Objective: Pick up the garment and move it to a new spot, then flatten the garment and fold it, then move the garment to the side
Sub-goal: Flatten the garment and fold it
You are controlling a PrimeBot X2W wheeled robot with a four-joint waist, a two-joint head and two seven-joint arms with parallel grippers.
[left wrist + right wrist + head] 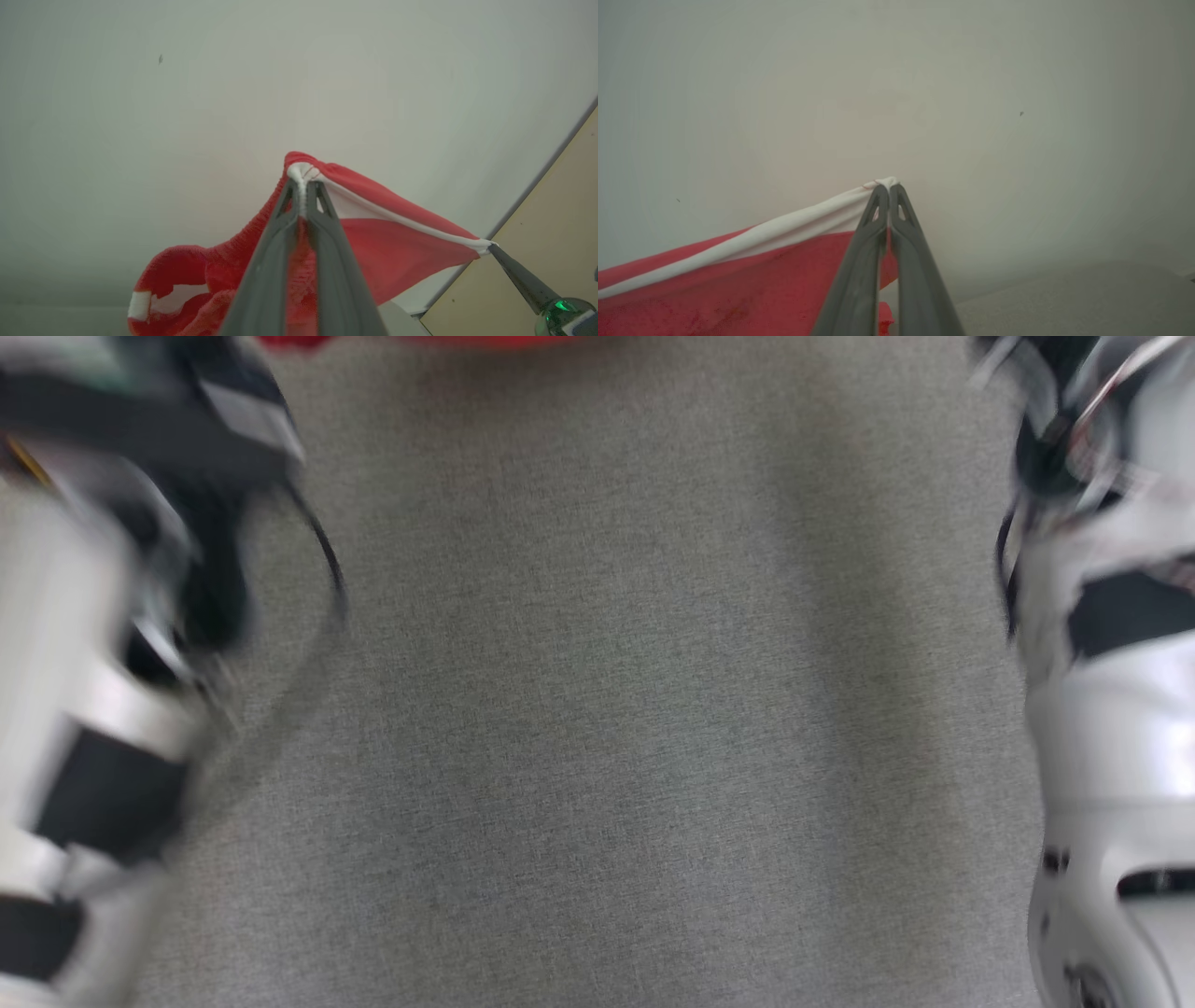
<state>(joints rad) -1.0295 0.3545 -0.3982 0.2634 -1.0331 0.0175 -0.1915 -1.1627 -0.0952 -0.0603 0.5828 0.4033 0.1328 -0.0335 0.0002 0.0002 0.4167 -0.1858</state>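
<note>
The left tool [306,186] and right tool [888,189] clench the garment [402,233] hem. Its edge stretches between them, bulk sagging nearer the left

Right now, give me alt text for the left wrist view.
The left gripper, shut, pinches the white-trimmed edge of a red garment held up before a pale wall. The fabric stretches taut to the right gripper, pinching its far corner at lower right.
</note>
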